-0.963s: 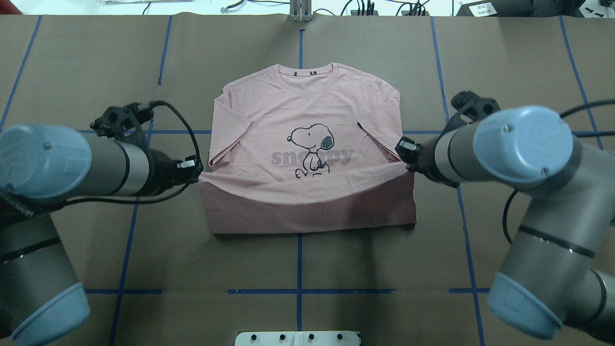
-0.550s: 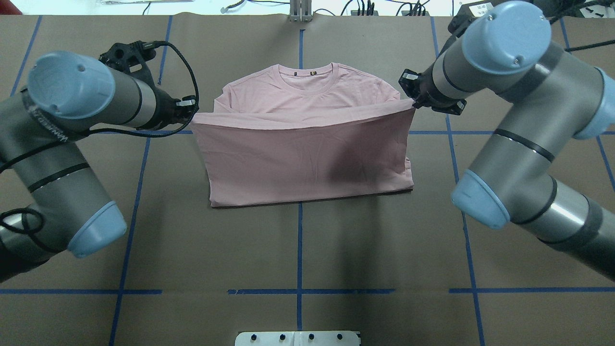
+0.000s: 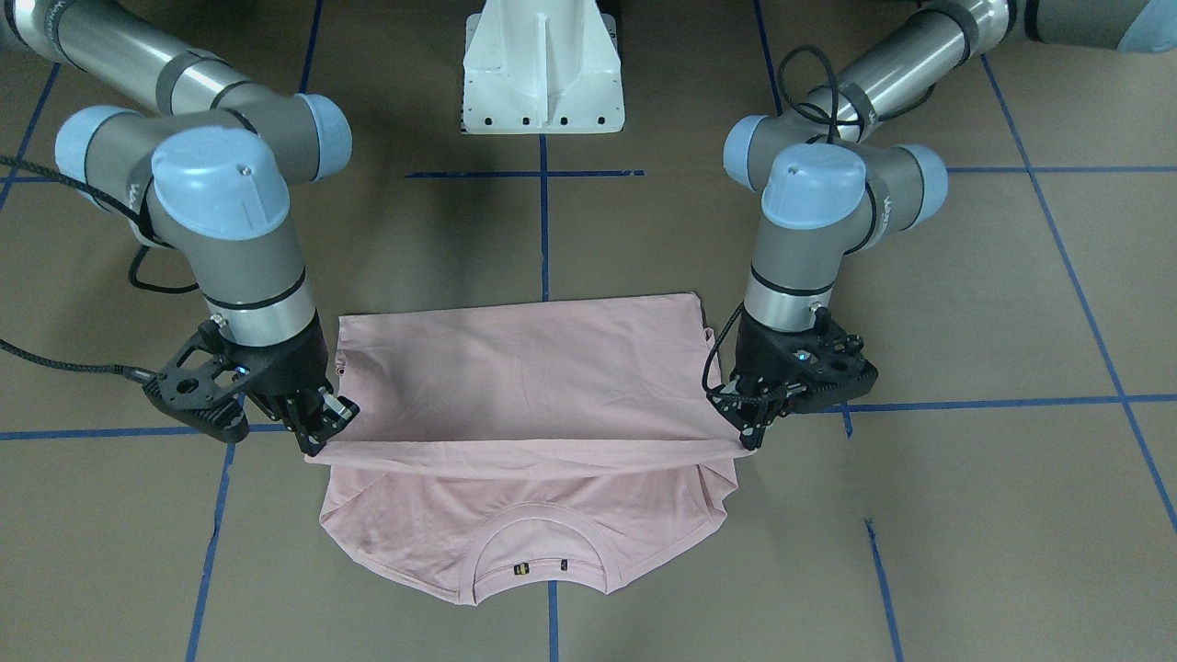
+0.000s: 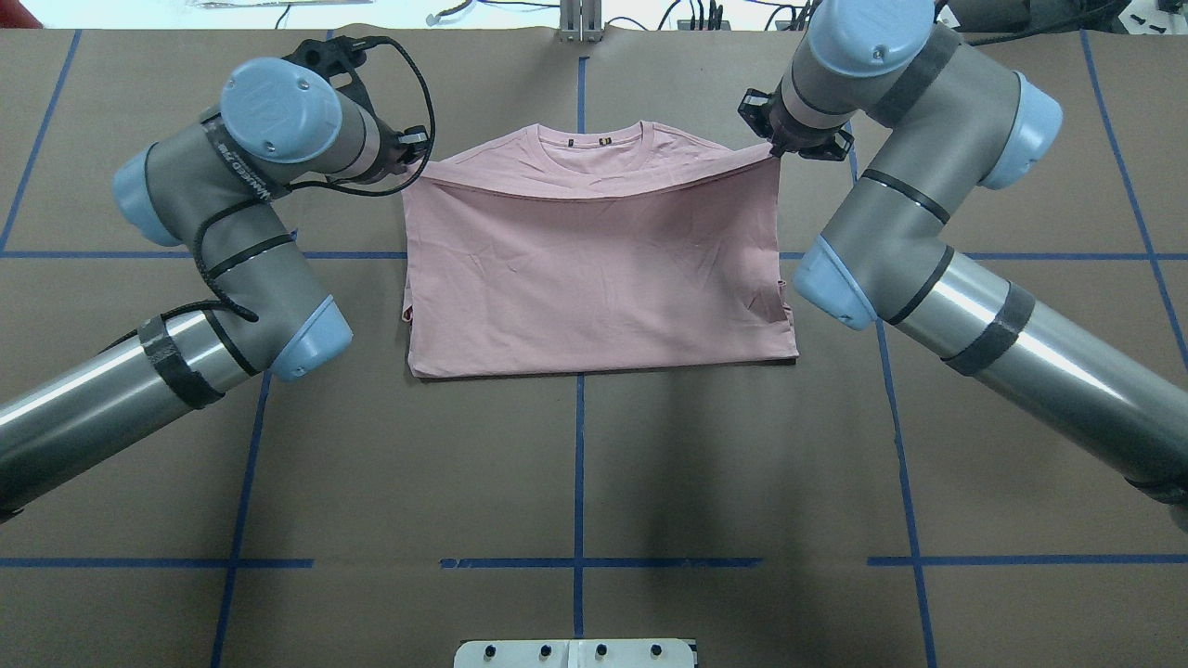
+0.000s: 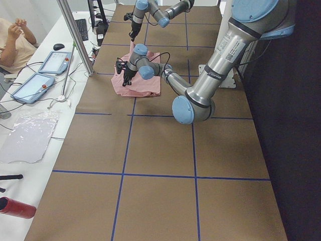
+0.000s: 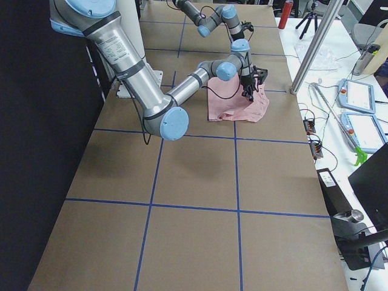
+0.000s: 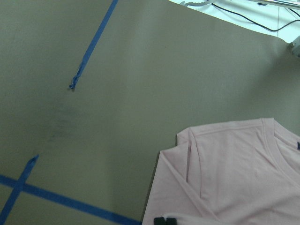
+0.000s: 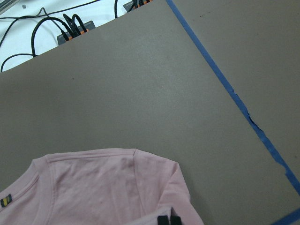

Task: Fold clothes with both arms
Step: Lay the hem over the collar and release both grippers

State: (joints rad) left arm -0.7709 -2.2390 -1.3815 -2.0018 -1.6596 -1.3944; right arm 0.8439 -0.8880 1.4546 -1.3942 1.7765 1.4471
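Half-fold under way: I hold the T-shirt point(image 4: 594, 269) hem stretched across its far end, left gripper point(image 4: 418, 156) and right gripper point(image 4: 775, 148) both pinched onto its corners. Next, I lower it flat and let go.

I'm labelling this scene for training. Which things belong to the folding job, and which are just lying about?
Job: pink T-shirt; left gripper and right gripper, each pinching a corner of the lifted edge.
Lying about: white pedestal base; tablets; red bottle; clear plastic sheet.
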